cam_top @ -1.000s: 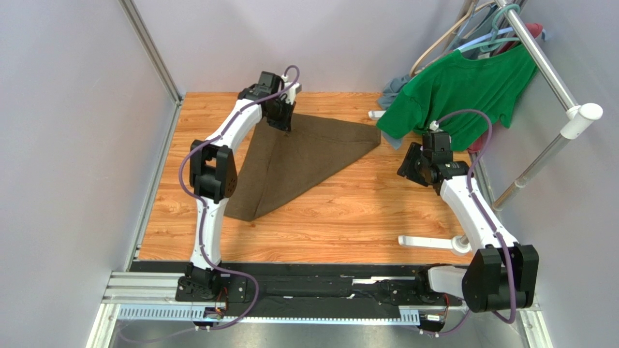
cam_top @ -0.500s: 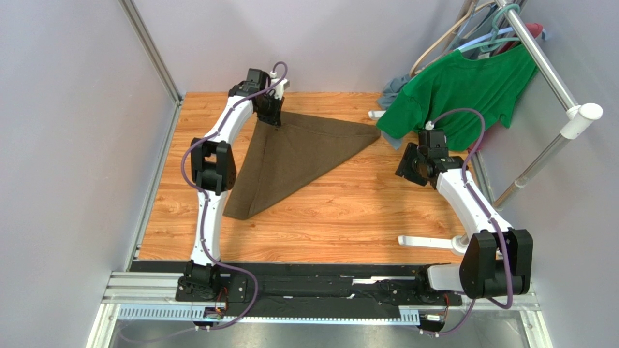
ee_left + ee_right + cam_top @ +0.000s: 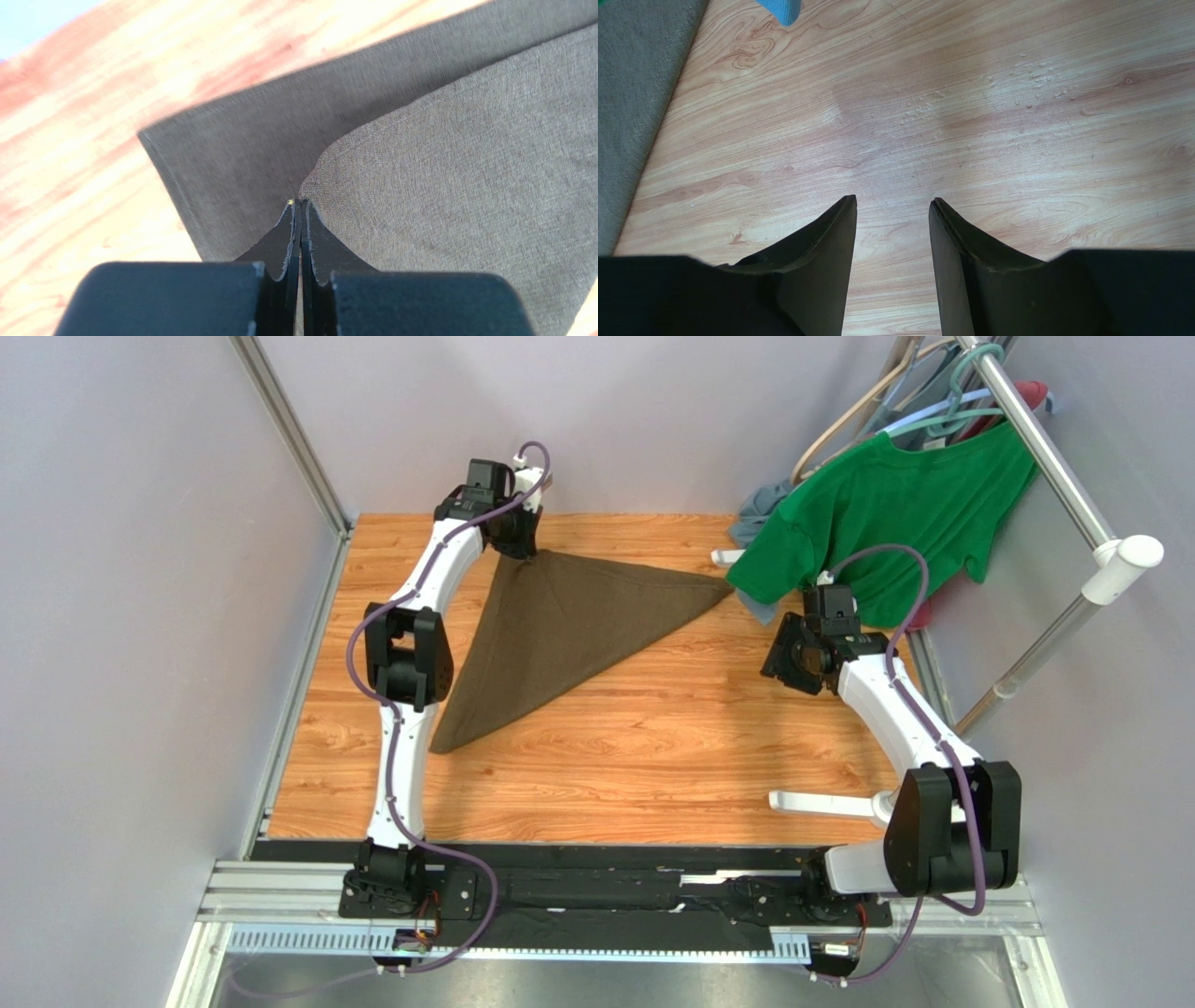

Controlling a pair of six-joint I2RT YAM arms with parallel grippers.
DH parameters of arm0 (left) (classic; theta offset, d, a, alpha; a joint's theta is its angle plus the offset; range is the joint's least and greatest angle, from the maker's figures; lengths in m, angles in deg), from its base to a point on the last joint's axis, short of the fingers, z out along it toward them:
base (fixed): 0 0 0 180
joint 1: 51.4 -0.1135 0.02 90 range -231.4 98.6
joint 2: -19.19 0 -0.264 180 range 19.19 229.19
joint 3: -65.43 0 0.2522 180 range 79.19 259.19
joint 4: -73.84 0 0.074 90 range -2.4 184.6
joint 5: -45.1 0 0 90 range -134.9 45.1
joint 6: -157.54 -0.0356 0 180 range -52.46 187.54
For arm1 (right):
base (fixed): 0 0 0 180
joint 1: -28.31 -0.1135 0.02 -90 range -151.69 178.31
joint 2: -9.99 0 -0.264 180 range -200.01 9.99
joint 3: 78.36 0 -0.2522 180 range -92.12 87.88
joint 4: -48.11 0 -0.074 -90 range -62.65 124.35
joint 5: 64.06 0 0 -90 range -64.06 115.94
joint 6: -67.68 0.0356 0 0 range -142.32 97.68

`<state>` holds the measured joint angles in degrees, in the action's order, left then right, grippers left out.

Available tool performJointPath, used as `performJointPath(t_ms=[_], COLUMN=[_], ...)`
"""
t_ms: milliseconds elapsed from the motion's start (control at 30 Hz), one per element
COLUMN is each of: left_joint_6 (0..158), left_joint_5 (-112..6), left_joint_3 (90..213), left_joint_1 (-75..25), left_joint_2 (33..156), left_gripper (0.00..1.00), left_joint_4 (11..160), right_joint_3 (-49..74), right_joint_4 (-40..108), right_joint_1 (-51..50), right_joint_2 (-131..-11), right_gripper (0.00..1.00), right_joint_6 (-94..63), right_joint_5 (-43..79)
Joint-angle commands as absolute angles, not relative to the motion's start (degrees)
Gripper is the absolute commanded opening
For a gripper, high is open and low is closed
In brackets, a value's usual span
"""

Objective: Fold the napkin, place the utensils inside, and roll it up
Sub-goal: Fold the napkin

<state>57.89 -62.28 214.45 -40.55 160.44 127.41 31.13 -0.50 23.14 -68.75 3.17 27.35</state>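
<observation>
The dark olive-brown napkin (image 3: 575, 623) lies on the wooden table folded into a triangle, its long point toward the near left. My left gripper (image 3: 516, 549) is at the napkin's far-left corner, shut on the upper layer's corner. In the left wrist view the gripper (image 3: 300, 203) pinches that layer (image 3: 449, 154) just inside the lower layer's edge. My right gripper (image 3: 783, 655) hovers open over bare wood to the right of the napkin, nothing between its fingers (image 3: 892, 201). The napkin's edge (image 3: 626, 105) shows at the left of the right wrist view. The utensils are out of view.
A bright green T-shirt (image 3: 884, 504) hangs from a metal rack (image 3: 1052, 462) at the far right, with a grey-blue garment (image 3: 758, 507) behind it. The rack's white feet (image 3: 828, 805) rest on the table near my right arm. Grey walls close in the left and far sides.
My left gripper has pulled the napkin's upper corner toward the far left, bringing it near the lower layer's corner. The right gripper has barely moved, staying open.
</observation>
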Motion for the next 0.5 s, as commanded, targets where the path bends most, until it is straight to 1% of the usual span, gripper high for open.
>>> performJointPath(t_ms=[0, 200, 467], left_joint_6=[55.9, 54.5, 52.6], left_joint_5=[-61.9, -61.4, -59.6], left_joint_3=[217.2, 217.6, 218.8], left_joint_1=[-41.6, -42.1, -42.6], left_joint_2=[161.1, 161.7, 163.2], left_gripper=[0.0, 0.0, 0.0], left_joint_4=[122.1, 119.5, 120.1], right_joint_3=[28.7, 28.5, 27.8], right_joint_4=[0.8, 0.8, 0.9], right_joint_1=[23.2, 23.2, 23.3], right_joint_2=[-69.3, -70.8, -72.5], right_gripper=[0.46, 0.46, 0.46], right_joint_6=[3.5, 3.5, 3.6], right_joint_5=[27.8, 27.8, 27.9])
